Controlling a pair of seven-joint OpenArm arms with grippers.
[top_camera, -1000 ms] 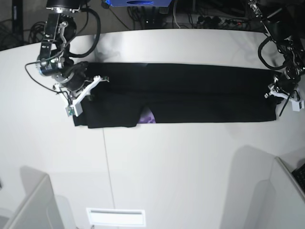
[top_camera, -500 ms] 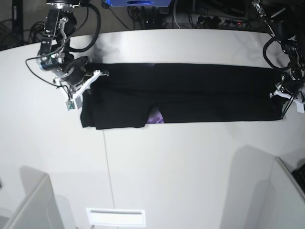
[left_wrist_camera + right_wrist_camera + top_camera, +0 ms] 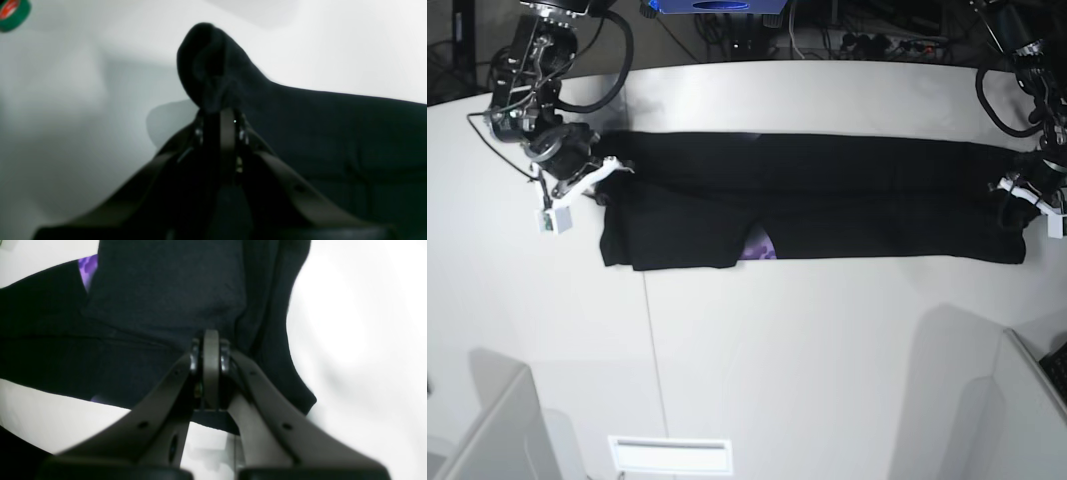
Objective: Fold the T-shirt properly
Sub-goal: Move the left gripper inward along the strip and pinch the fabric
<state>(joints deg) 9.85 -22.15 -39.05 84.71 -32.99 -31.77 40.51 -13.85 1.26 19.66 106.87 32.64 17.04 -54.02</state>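
Observation:
The black T-shirt (image 3: 847,200) lies stretched in a long band across the white table (image 3: 807,340). A scrap of purple print (image 3: 757,247) peeks out at its front edge. My right gripper (image 3: 599,178) is at the shirt's left end; in the right wrist view it (image 3: 210,340) is shut on the black cloth (image 3: 160,290), with purple print (image 3: 85,265) at the upper left. My left gripper (image 3: 1025,197) is at the shirt's right end. The left wrist view shows it (image 3: 218,115) shut on a bunched fold of the cloth (image 3: 213,66), lifted off the table.
A green tape roll (image 3: 11,10) lies on the table beyond the left gripper. Grey partitions stand at the front left (image 3: 497,430) and front right (image 3: 1027,400). A white slotted plate (image 3: 670,453) sits at the front edge. Cables (image 3: 867,40) run behind the table.
The left gripper has closed on the shirt's right end and lifted it. The whole shirt has slid right, and the right gripper has barely moved.

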